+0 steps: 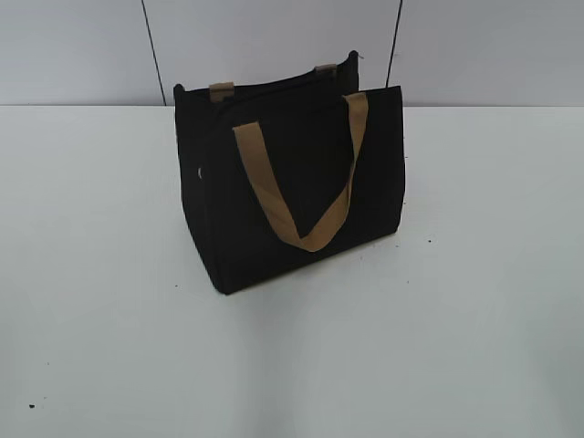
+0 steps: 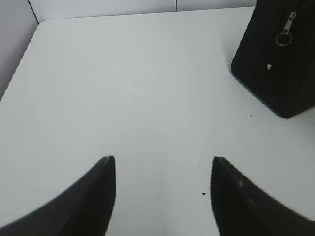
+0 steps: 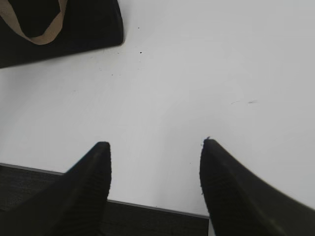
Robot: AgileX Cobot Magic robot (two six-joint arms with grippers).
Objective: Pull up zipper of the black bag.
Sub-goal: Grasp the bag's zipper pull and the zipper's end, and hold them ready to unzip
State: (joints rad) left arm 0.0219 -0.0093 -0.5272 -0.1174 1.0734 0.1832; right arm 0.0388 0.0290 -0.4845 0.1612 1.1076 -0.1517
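Note:
The black bag [image 1: 292, 192] stands upright mid-table, with tan strap handles [image 1: 301, 196] hanging down its front. Its end panel shows in the left wrist view [image 2: 280, 64], where the silver ring-shaped zipper pull [image 2: 285, 34] hangs near the top. A bottom corner of the bag shows in the right wrist view [image 3: 74, 29]. My left gripper [image 2: 162, 160] is open and empty over the bare table, well short of the bag. My right gripper [image 3: 155, 143] is open and empty near the table's front edge. Neither arm appears in the exterior view.
The white table [image 1: 456, 319] carries only the bag and a few dark specks [image 2: 203, 193]. Its front edge [image 3: 147, 205] shows below my right gripper. A pale wall with dark seams [image 1: 151, 46] stands behind the table.

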